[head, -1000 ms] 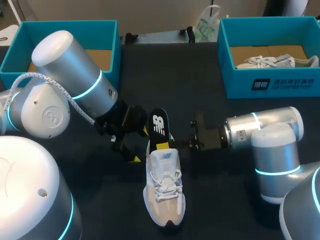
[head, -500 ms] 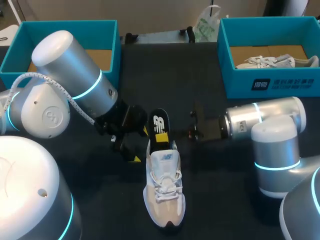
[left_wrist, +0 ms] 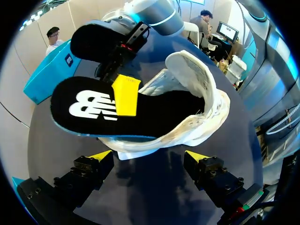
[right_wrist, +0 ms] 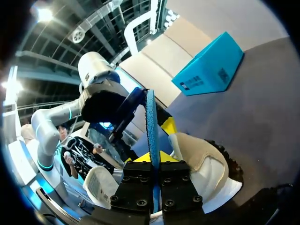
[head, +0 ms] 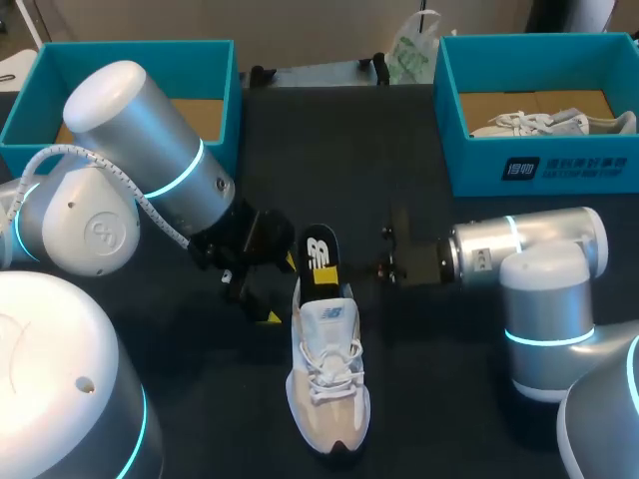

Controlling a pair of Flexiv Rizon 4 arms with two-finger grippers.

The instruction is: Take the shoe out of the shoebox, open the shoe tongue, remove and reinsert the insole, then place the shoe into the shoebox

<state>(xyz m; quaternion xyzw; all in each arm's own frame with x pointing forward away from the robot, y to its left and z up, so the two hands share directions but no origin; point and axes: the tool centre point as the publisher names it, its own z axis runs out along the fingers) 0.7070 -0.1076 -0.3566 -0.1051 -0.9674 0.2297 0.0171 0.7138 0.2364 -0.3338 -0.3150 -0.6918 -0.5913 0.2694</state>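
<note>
While the shoe [head: 327,374] rests sole-down on the dark table [head: 439,399] with its toe toward the robot, its tongue [left_wrist: 197,75] stands folded up from the opening. At the shoe's heel end the black insole [head: 319,261] sits partly inside. Its front is tucked into the shoe, and its logo end sticks out past the heel collar.

The right gripper [head: 322,274] comes in from the right and pinches that free end, fingers pressed together on it from both sides. From above, the fingers are hard to trace against the table, but the wrist views appear to show yellow tips flat on the insole.

Left of the shoe's heel, the left gripper [left_wrist: 149,157] hangs with fingers spread, holding nothing, the heel just ahead of them.

Well beyond the shoe stand two teal shoeboxes: the left box [head: 130,65], and the right box [head: 479,170] with a second pale shoe [head: 554,123] inside.
</note>
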